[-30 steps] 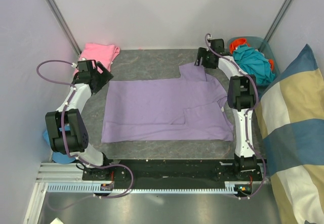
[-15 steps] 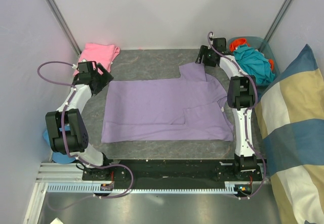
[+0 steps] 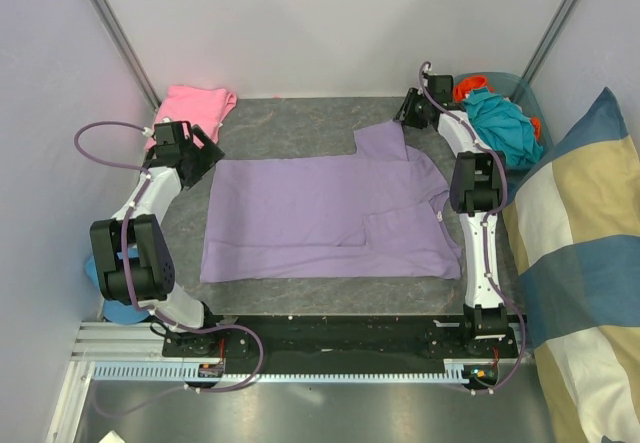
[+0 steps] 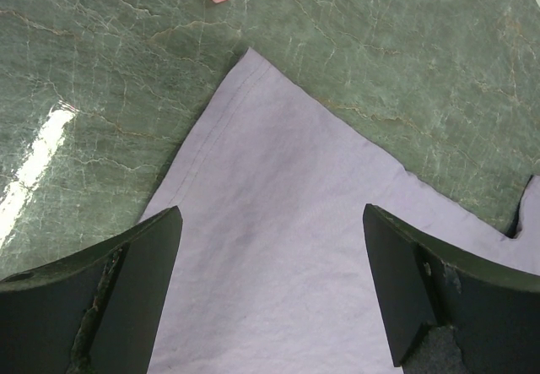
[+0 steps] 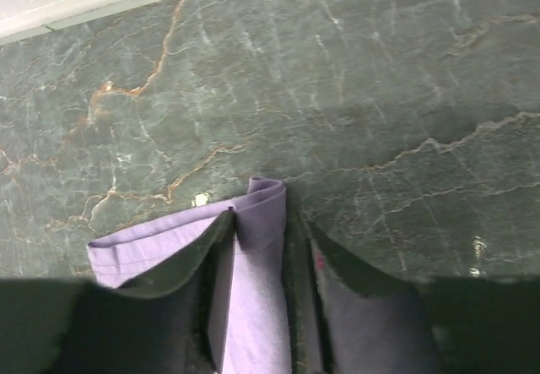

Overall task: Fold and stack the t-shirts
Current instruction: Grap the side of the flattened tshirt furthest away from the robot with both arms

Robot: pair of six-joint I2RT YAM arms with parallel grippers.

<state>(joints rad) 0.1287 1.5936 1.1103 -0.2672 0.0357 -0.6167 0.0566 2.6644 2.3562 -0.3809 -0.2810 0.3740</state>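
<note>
At the far left edge of the top view, a blue object (image 3: 110, 308) sits low beside the left arm (image 3: 135, 253), mostly covered by it and too hidden to name. Farther back, the pink t-shirt (image 3: 200, 103) lies folded in the far left corner of the tabletop (image 3: 290, 123); the left wrist view cuts it down to a pink scrap at its upper edge. Just beside it, the left claw (image 4: 270, 222) hangs with its jaws spread wide above the far left corner of the lavender t-shirt (image 3: 320, 213), gripping nothing. That shirt lies flat across the middle of the grey-green, marble-veined surface, with one sleeve folded over the body. Pale walls (image 3: 330, 23) close in three sides, and slanted metal posts (image 3: 115, 33) stand at the corners. At the shirt's far right sleeve, the right claw (image 5: 260, 230) is closing on a folded edge of lavender cloth; its fingers hide the fabric beneath. Behind the right arm (image 3: 480, 203), a bin (image 3: 512, 79) holds teal and orange cloth (image 3: 500, 128), partly blocked. A striped cushion (image 3: 580, 253) runs off the right edge.
</note>
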